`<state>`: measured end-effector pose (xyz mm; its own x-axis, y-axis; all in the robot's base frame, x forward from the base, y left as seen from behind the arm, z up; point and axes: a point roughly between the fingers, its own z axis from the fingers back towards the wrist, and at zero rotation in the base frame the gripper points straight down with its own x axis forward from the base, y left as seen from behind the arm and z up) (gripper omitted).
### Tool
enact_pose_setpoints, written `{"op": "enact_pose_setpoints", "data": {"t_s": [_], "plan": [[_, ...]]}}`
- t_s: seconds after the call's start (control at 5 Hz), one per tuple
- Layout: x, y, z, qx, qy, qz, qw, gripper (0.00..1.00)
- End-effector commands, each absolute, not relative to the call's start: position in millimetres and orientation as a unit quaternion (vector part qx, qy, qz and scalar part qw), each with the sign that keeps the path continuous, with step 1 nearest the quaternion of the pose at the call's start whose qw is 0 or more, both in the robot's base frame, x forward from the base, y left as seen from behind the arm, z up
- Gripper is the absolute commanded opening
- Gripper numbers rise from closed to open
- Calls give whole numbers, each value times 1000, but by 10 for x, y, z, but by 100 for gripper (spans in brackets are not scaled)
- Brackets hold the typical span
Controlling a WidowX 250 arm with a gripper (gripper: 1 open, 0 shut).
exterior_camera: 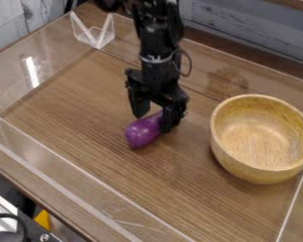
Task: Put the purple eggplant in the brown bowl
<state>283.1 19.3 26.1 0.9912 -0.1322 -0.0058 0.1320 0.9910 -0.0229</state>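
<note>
The purple eggplant (143,135) lies on the wooden table, left of the brown bowl (261,138). My black gripper (157,113) points straight down and stands open, low over the eggplant's upper right end. Its fingers (174,115) straddle that end and hide the stem cap. The bowl sits upright at the right with nothing inside. I cannot tell whether the fingers touch the eggplant.
Clear acrylic walls (41,57) fence the table on the left, front and right. A clear triangular stand (94,31) sits at the back left. A grey plank wall runs behind.
</note>
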Motion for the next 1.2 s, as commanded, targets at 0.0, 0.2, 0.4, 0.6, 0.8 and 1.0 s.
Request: {"op": "enact_pose_setpoints", "data": {"t_s": [0.0, 0.2, 0.4, 0.6, 0.8, 1.0], "plan": [[2889, 155, 354, -4, -28, -47, 998, 0], [2808, 112, 376, -14, -39, -35, 999, 0], [2821, 41, 423, -18, -47, -42, 998, 0], [2843, -19, 463, -19, -53, -50, 997, 0], [2756, -106, 508, -22, -50, -37, 998, 0], [2673, -194, 555, -26, -48, -25, 998, 0]]}}
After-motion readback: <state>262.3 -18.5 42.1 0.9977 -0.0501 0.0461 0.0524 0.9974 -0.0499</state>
